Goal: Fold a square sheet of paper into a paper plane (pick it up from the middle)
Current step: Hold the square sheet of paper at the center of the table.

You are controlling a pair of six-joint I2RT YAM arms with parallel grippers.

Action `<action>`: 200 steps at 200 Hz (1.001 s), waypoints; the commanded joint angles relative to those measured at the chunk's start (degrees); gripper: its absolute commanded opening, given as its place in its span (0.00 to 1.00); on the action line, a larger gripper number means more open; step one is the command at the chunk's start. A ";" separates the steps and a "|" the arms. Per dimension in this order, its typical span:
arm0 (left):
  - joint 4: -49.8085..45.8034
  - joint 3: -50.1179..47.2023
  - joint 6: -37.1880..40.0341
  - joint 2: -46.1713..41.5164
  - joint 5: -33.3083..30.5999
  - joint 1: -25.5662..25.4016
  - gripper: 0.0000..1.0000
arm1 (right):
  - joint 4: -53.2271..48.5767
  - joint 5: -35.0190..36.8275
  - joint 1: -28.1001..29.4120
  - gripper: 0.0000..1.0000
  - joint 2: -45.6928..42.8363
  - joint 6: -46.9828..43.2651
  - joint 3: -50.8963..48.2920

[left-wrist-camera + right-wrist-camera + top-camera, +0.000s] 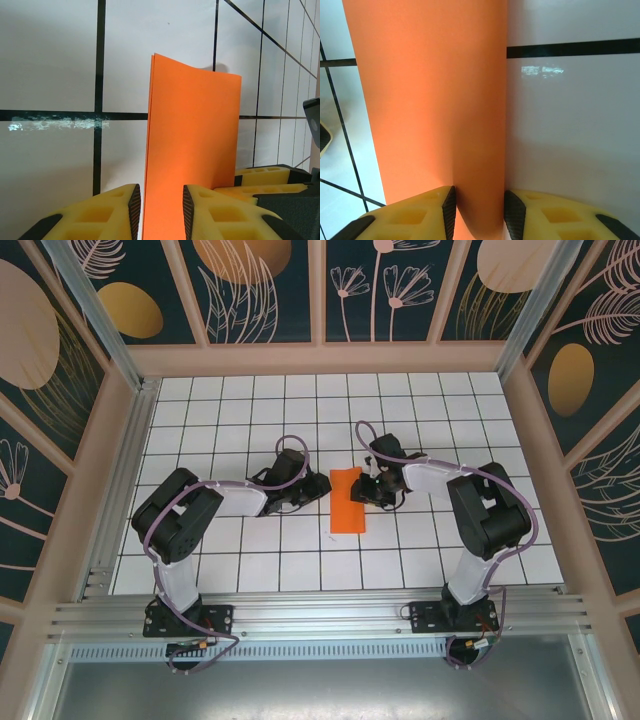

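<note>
Folded paper [347, 502] flat, long axis near-far; left tool [160, 215], right tool [480, 210] narrowly parted over it.

The paper [346, 502] is coloured a plain bright orange, with no print. The table [250, 550] is laid in glossy white tiles, ruled by a black grid. The left gripper [160, 206] and right gripper [480, 207] are moulded in yellow and faced with black pads. The arms [182, 515] are finished in black and white, and purple cables [291, 438] are looped along them. The walls [255, 290] are painted dark teal, patterned with pale pink leaf and flower outlines and golden ovals.
</note>
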 commanded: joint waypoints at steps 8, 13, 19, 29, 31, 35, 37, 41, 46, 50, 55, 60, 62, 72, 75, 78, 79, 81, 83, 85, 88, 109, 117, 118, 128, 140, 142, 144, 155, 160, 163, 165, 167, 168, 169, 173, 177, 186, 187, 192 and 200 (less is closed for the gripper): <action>0.86 1.48 0.79 1.09 0.90 0.23 0.30 | 2.26 6.06 1.34 0.38 6.64 -0.76 -2.12; 0.89 1.52 0.79 1.13 0.86 0.22 0.30 | 2.24 6.12 1.30 0.38 6.64 -0.80 -2.15; 0.84 1.55 0.78 1.17 0.94 0.22 0.30 | 2.24 6.19 1.39 0.38 6.70 -0.91 -2.14; 0.89 1.70 0.86 1.41 0.99 0.18 0.30 | 2.11 6.47 1.40 0.38 6.82 -1.15 -2.14; 0.92 1.74 0.86 1.40 1.02 0.17 0.30 | 2.11 6.54 1.43 0.38 6.85 -1.23 -2.12; 0.93 1.68 0.78 1.42 1.10 0.23 0.30 | 1.97 6.69 1.48 0.38 6.85 -1.34 -2.18; 0.93 1.67 0.78 1.43 1.12 0.27 0.30 | 1.92 6.73 1.49 0.38 6.90 -1.39 -2.20; 0.95 1.69 0.77 1.51 1.12 0.22 0.30 | 1.86 6.89 1.48 0.38 6.86 -1.48 -2.13; 1.02 1.71 0.78 1.50 1.19 0.20 0.30 | 1.73 7.08 1.48 0.38 6.98 -1.68 -2.16; 1.05 1.74 0.78 1.50 1.21 0.17 0.30 | 1.73 7.16 1.46 0.38 6.90 -1.85 -2.16; 1.04 1.71 0.78 1.52 1.16 0.21 0.30 | 1.75 7.16 1.47 0.37 6.90 -2.11 -2.20; 1.01 1.70 0.78 1.45 1.21 0.23 0.30 | 1.68 7.18 1.47 0.37 6.89 -2.24 -2.16; 1.01 1.63 0.78 1.50 1.21 0.18 0.30 | 1.67 7.18 1.47 0.37 6.86 -2.32 -2.13; 1.01 1.71 0.73 1.56 1.29 0.20 0.30 | 1.62 7.12 1.47 0.37 6.94 -2.68 -2.12; 1.01 1.71 0.77 1.53 1.30 0.29 0.30 | 1.62 7.10 1.47 0.37 6.88 -2.80 -2.13; 1.01 1.75 0.78 1.65 1.36 0.21 0.30 | 1.60 7.09 1.50 0.37 6.86 -2.88 -2.17; 1.01 1.75 0.78 1.67 1.38 0.22 0.30 | 1.63 7.09 1.53 0.37 6.90 -2.92 -2.14; 1.01 1.77 0.78 1.69 1.38 0.18 0.30 | 1.66 7.09 1.48 0.37 6.89 -3.01 -2.17; 1.01 1.76 0.78 1.67 1.39 0.19 0.30 | 1.60 7.11 1.47 0.37 6.89 -3.10 -2.13; 1.01 1.80 0.75 1.71 1.45 0.28 0.30 | 1.65 7.17 1.47 0.37 6.89 -3.12 -2.12; 1.01 1.83 0.77 1.78 1.53 0.23 0.30 | 1.67 7.18 1.52 0.37 6.88 -3.26 -2.13; 1.10 1.93 0.73 2.04 1.99 0.22 0.30 | 1.47 7.15 1.47 0.37 6.97 -3.82 -2.03; 1.11 1.94 0.81 2.05 2.01 0.14 0.30 | 1.50 7.22 1.47 0.37 7.00 -4.07 -2.05; 1.10 1.93 0.80 2.05 2.01 0.14 0.30 | 1.50 7.25 1.47 0.37 7.06 -4.08 -2.08; 1.17 2.02 0.86 1.97 2.09 0.15 0.30 | 1.50 7.42 1.48 0.37 7.01 -4.19 -2.01; 1.10 2.12 0.82 2.08 2.24 0.16 0.30 | 1.36 7.45 1.51 0.37 7.18 -4.19 -1.93; 1.15 2.17 0.85 2.06 2.30 0.18 0.30 | 1.33 7.44 1.55 0.37 7.20 -4.19 -1.91; 1.16 2.19 0.86 2.09 2.34 0.15 0.30 | 1.32 7.44 1.62 0.37 7.18 -4.12 -1.87; 1.26 2.34 0.84 2.17 2.65 0.17 0.30 | 1.32 7.53 1.58 0.37 7.19 -3.97 -1.84; 1.40 2.37 0.86 2.24 2.91 0.16 0.30 | 1.40 7.48 1.57 0.37 7.27 -3.92 -1.80; 1.51 2.44 0.80 2.25 3.02 0.14 0.30 | 1.36 7.45 1.52 0.37 7.28 -3.85 -1.80; 1.64 2.39 0.78 2.27 3.11 0.20 0.29 | 1.40 7.45 1.59 0.37 7.29 -3.77 -1.82; 1.74 2.41 0.78 2.28 3.20 0.17 0.29 | 1.36 7.47 1.57 0.37 7.36 -3.75 -1.82; 1.82 2.39 0.78 2.30 3.31 0.16 0.29 | 1.34 7.46 1.52 0.37 7.37 -3.75 -1.75; 1.86 2.38 0.78 2.26 3.36 0.15 0.29 | 1.33 7.45 1.54 0.37 7.38 -3.66 -1.76; 2.05 2.37 0.70 2.37 3.60 0.19 0.29 | 1.36 7.44 1.56 0.37 7.51 -3.62 -1.68; 2.27 2.45 0.69 2.40 3.74 0.14 0.28 | 1.37 7.44 1.58 0.37 7.56 -3.58 -1.71; 2.87 2.53 0.58 2.54 4.58 0.14 0.28 | 1.41 7.44 1.56 0.37 7.64 -3.49 -1.73; 2.91 2.49 0.59 2.56 4.65 0.18 0.28 | 1.41 7.44 1.56 0.37 7.64 -3.44 -1.70; 3.15 2.57 0.52 2.76 5.16 0.15 0.27 | 1.41 7.44 1.62 0.37 7.74 -3.33 -1.76; 3.45 2.78 0.46 3.07 5.72 0.12 0.26 | 1.35 7.40 1.57 0.37 7.84 -3.27 -1.75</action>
